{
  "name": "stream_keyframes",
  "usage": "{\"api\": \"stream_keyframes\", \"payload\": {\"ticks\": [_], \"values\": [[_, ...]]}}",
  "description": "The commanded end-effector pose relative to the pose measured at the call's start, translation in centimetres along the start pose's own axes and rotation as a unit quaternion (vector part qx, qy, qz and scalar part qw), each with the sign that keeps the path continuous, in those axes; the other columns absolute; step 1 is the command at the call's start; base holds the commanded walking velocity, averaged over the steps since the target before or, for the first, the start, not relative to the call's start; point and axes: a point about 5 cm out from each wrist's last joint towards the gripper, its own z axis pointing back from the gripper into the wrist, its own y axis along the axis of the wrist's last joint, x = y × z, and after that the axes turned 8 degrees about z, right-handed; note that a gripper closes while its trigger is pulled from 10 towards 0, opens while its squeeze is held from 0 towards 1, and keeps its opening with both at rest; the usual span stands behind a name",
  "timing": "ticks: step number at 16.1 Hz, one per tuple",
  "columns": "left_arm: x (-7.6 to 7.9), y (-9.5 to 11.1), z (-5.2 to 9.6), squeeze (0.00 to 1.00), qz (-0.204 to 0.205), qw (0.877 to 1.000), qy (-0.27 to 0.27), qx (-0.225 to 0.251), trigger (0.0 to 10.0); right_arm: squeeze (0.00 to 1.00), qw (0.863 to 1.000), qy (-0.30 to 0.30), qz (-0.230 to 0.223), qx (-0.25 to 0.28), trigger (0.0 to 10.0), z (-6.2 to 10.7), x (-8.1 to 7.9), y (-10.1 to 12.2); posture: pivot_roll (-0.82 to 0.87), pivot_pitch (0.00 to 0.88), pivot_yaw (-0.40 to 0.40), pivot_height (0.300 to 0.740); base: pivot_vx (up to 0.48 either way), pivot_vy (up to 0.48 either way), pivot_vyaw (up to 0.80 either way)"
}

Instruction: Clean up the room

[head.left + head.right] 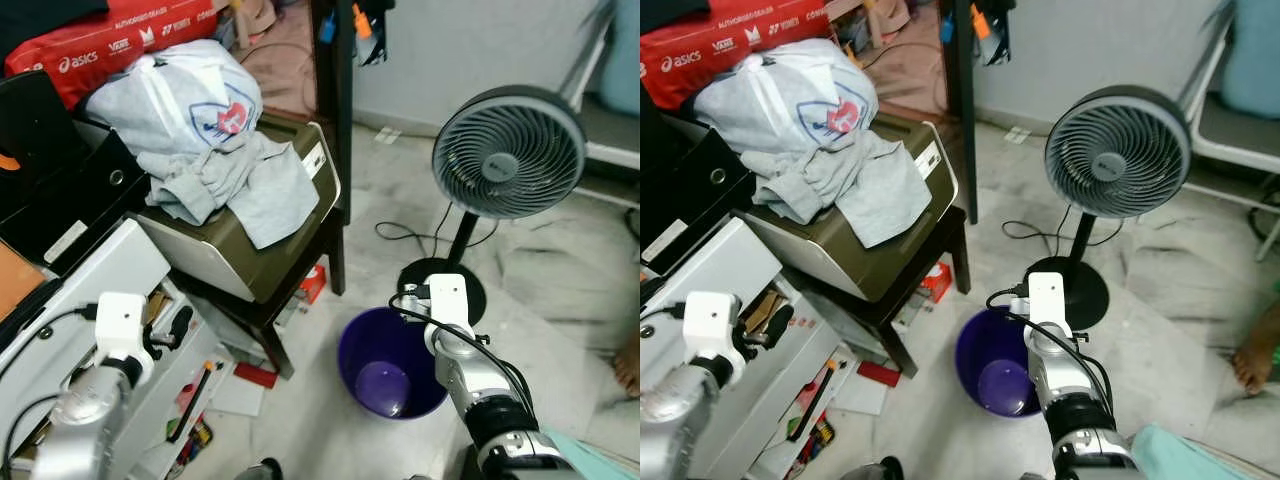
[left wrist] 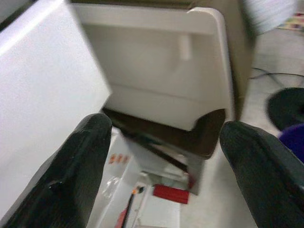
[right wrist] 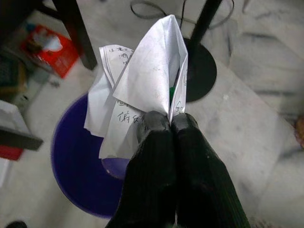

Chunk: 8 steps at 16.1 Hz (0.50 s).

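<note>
Right gripper pinching crumpled paper above the purple bin, left gripper wide and holding nothing

Landmark = round purple plastic bin on the pale marble floor. Right gripper: fingers pressed together on a crumpled white sheet of paper with handwriting, which sits over the bin's rim on the fan side, clear of the bin's bottom. Grey-bladed pedestal fan with black round base stands just behind the bin, black cable looped on the floor beside it. Left gripper: fingers spread wide, nothing between them, well to the left of the bin by the white drawer unit. Olive-beige box on a dark wooden stool sits up-left of the bin, with a grey crumpled shirt and a white plastic bag on top
</note>
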Motion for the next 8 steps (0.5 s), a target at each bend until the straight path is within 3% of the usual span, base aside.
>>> {"api": "stream_keyframes", "payload": {"ticks": [1,3,5,8], "values": [[0.0,-0.1,0.0,0.00,-0.002,0.999,-0.030,-0.013,10.0,0.00,1.000,-0.007,0.001,-0.008,10.0,-0.2,-0.3,0.0,-0.04,0.203,0.118,0.740,0.000,0.000,0.00],[0.1,0.3,0.0,0.00,-0.022,0.998,-0.047,-0.017,10.0,0.00,1.000,-0.005,-0.008,-0.014,10.0,-0.4,-0.4,-0.2,-0.03,0.206,0.129,0.740,0.000,0.000,0.00],[0.4,0.8,0.3,0.00,-0.011,0.997,-0.070,-0.009,10.0,0.00,0.999,-0.016,-0.018,-0.025,10.0,-0.7,-0.1,-0.6,-0.01,0.212,0.133,0.740,0.000,0.000,0.00],[2.6,0.3,1.4,0.00,-0.026,0.983,-0.180,-0.041,10.0,0.00,0.999,-0.022,-0.018,-0.035,10.0,-0.9,0.2,-1.1,0.00,0.225,0.136,0.740,0.000,0.000,0.00]]}}
